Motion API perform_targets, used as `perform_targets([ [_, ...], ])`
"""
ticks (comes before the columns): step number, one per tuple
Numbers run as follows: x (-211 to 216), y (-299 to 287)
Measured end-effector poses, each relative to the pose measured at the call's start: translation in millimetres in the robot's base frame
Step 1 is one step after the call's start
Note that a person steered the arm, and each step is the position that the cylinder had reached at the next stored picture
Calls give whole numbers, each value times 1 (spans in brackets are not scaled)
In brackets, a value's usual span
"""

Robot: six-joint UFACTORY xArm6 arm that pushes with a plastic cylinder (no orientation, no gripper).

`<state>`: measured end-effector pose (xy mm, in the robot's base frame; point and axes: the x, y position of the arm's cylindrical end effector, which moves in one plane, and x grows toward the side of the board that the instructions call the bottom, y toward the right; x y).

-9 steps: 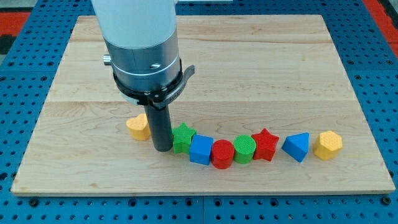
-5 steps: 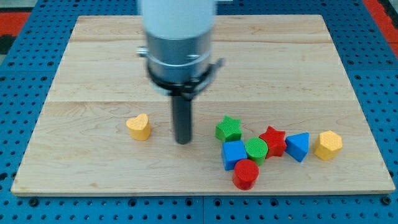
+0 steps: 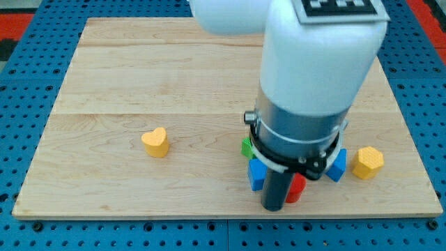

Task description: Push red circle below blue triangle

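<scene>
The arm now covers most of the block cluster at the view's lower right. My tip [image 3: 273, 208] is down near the board's bottom edge, touching the left side of the red circle [image 3: 296, 189], which mostly shows. The blue triangle [image 3: 339, 166] peeks out at the arm's right, up and to the right of the red circle. A blue cube [image 3: 256, 174] sits just left of the rod, with a bit of the green star [image 3: 247, 147] above it. The red star and green circle are hidden.
A yellow hexagon block [image 3: 367, 162] lies right of the blue triangle. A yellow heart block [image 3: 155, 142] sits alone at the view's left. The board's bottom edge [image 3: 223, 212] is close below my tip.
The arm swept right and down, from beside the yellow heart to the cluster. The row of blocks was pushed right; the red circle dropped below the row.
</scene>
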<state>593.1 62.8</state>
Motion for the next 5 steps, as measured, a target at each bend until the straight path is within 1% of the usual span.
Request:
perform_targets([
  [1,-7,16],
  [3,-9,76],
  [4,-3,56],
  [5,8,-16],
])
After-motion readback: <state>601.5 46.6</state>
